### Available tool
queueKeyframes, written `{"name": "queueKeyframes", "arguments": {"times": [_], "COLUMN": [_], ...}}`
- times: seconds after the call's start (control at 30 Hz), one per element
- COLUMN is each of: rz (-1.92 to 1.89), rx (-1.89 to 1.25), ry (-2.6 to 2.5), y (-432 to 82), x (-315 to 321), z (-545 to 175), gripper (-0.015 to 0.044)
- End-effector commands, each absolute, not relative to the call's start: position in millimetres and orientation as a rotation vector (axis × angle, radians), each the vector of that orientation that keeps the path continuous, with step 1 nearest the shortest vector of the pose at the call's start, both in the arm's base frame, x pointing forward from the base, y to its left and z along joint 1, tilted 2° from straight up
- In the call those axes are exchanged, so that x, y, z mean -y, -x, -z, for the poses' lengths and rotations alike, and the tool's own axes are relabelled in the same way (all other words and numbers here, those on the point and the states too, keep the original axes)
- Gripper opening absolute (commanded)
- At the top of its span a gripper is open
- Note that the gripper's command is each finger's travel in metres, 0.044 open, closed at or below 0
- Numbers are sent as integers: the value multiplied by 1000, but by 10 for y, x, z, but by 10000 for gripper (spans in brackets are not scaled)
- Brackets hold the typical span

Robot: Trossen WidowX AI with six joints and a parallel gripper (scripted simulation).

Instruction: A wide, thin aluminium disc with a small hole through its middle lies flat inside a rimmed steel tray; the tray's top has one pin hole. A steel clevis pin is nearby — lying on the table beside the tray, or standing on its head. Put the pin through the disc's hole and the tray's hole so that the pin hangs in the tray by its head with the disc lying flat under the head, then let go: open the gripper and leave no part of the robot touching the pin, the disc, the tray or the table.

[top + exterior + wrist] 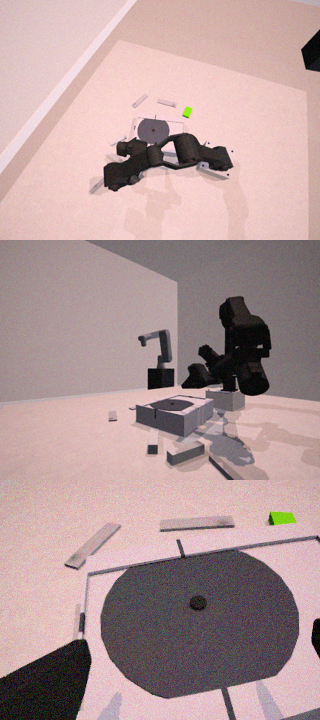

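The black two-fingered hand [139, 146] [222, 385] [202, 642] is open, holding nothing; the dark, round-headed steel pin [153, 130] [172, 403] [198, 602] sits at the middle of the wide grey aluminium disc [146, 136] [161, 405] [150, 635], inside the rimmed steel tray [177, 126] [160, 418] [94, 597]; its shank is hidden.

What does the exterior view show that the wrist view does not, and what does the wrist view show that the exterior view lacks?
Only exterior: a grey arm on a black block, and the black arm's pale base.

Only wrist: the bright green block.

Both: the tray, the grey disc lying in it, and the dark pin head at the disc's middle.
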State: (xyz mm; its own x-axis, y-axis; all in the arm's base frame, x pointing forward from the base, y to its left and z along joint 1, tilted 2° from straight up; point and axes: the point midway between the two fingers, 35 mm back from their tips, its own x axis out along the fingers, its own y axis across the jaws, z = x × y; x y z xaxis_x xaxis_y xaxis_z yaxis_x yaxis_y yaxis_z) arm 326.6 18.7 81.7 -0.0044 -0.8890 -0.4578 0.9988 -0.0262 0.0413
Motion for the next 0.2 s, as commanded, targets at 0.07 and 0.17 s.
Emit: {"name": "queueKeyframes", "arguments": {"times": [0.07, 0.17], "rz": [1568, 1568], "rx": [-334, -334], "ry": [-425, -425], "y": [-3267, -3267], "x": [-171, -171], "z": [-834, -834], "gripper": [440, 440]}}
